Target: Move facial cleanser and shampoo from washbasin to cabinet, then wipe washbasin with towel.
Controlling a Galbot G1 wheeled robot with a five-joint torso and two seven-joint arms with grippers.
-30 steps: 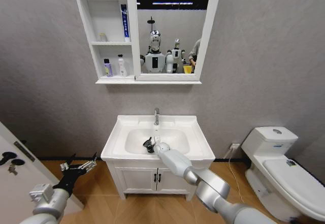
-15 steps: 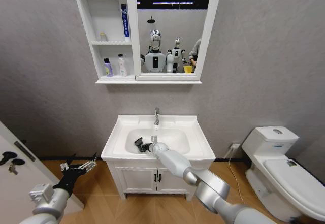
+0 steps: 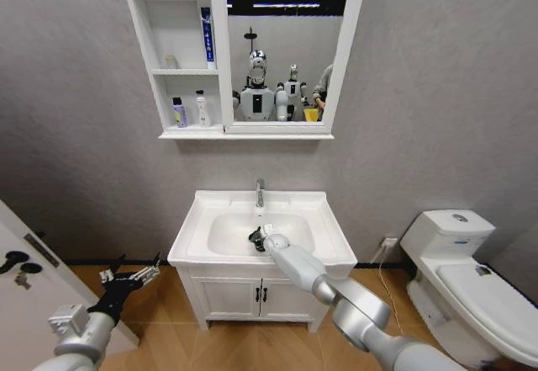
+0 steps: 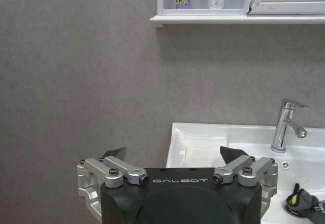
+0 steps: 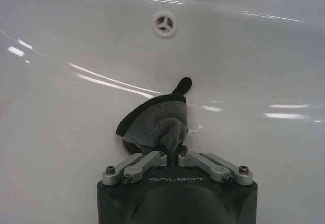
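Note:
The white washbasin (image 3: 189,238) stands under the chrome tap (image 3: 259,193). Down in its bowl my right gripper (image 3: 260,239) is shut on the dark grey towel (image 3: 253,236). From the right wrist, the towel (image 5: 157,124) is bunched against the bowl floor over the drain (image 5: 129,144), pinched by my right gripper (image 5: 173,156). A purple bottle (image 3: 179,112) and a white bottle (image 3: 202,108) stand on the cabinet's (image 3: 181,72) lower shelf; which is the shampoo and which the facial cleanser I cannot tell. My left gripper (image 3: 128,277) hangs open low beside the basin, left of it.
A mirror (image 3: 282,47) adjoins the cabinet. A blue tube (image 3: 206,37) stands on the middle shelf. A toilet (image 3: 471,262) is at the right, a white door (image 3: 25,278) at the left, and vanity doors (image 3: 244,297) are under the basin.
My right gripper swept the towel to the left side of the bowl, then back right to the middle over the drain. The left arm stayed still.

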